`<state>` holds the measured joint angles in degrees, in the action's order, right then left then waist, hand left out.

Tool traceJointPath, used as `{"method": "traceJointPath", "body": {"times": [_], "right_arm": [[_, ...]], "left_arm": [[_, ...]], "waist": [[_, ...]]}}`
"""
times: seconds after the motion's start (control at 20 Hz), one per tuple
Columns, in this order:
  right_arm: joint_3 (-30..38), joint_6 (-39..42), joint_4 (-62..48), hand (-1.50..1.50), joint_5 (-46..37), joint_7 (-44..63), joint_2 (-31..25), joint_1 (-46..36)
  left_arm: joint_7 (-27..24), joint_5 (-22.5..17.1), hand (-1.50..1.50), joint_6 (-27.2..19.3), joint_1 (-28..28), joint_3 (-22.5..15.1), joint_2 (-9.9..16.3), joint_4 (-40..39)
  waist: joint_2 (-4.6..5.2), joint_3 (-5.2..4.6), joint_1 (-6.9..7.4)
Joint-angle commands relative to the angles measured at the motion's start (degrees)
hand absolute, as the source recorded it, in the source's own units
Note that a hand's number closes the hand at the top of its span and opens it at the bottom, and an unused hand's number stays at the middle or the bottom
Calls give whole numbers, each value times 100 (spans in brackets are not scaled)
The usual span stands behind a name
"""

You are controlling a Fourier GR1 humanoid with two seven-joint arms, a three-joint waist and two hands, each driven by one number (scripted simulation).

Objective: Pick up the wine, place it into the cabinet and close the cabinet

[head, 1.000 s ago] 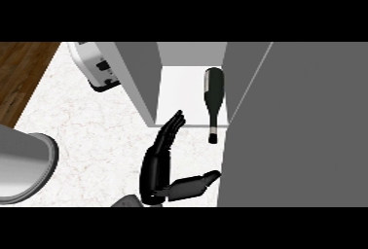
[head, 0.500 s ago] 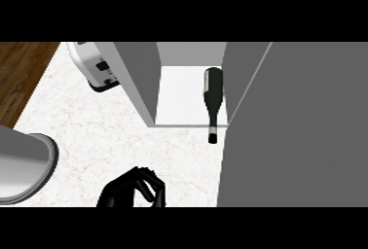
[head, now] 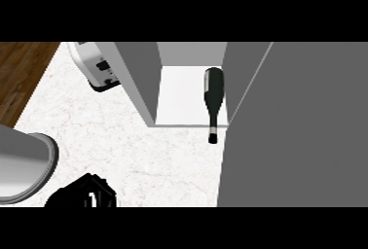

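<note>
A: So, where does the wine bottle (head: 212, 99) sit?

B: Lying flat on the cabinet (head: 191, 99) floor, body inside, neck pointing out toward the robot. The cap end overhangs the front lip, above the counter (head: 137, 146). It lies close against the right wall, probably because it was slid in along that side.

A: Does anything hold it?

B: No. One hand (head: 82, 193) shows, low at the view's bottom edge left of centre, well apart from the bottle. Which arm it belongs to I can't tell for certain; I take it for the left. Its fingers look curled in on themselves, clasping nothing.

A: And the other hand?

B: Not visible.

A: The door?

B: The big grey panel (head: 295, 126) at right reads as the open door, swung toward us. My judgement: placing is done, closing remains, and the overhanging neck could catch the door.

A: Other things?

B: A toaster (head: 97, 68) beside the cabinet's left wall; a grey round vessel (head: 22, 170) at the left edge.
</note>
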<state>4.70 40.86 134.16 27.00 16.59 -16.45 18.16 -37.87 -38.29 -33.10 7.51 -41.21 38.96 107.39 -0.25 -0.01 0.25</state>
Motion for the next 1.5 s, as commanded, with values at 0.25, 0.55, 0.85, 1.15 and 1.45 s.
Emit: {"method": "traceJointPath", "body": {"times": [0.25, 0.55, 0.85, 1.15, 1.45], "right_arm": [[-1790, 157, 1030, 150, -179, 380, 293, 577], [-2979, 195, 1288, 150, -1043, 606, 570, 34], [-4392, -145, 842, 150, -2092, 902, 1334, -337], [-5262, -1261, 188, 150, -2739, 1091, 1624, -1319], [-5496, -1780, -145, 150, -2673, 1041, 1618, -1607]], "left_arm": [[-400, -719, 150, 994, 877, 1243, 844, 249], [-407, -1115, 150, 1438, 1082, 1794, 1129, 75], [-482, -1346, 150, 1869, 1444, 2147, 1416, 93], [-555, -1566, 150, 2476, 1469, 2427, 1541, -285], [-550, -1682, 150, 2786, 1538, 2694, 1784, -442]], "waist": [[-11, -11, 20], [-54, -20, -10], [-112, -22, -19], [-71, -37, 85], [-79, -46, 160]]}}
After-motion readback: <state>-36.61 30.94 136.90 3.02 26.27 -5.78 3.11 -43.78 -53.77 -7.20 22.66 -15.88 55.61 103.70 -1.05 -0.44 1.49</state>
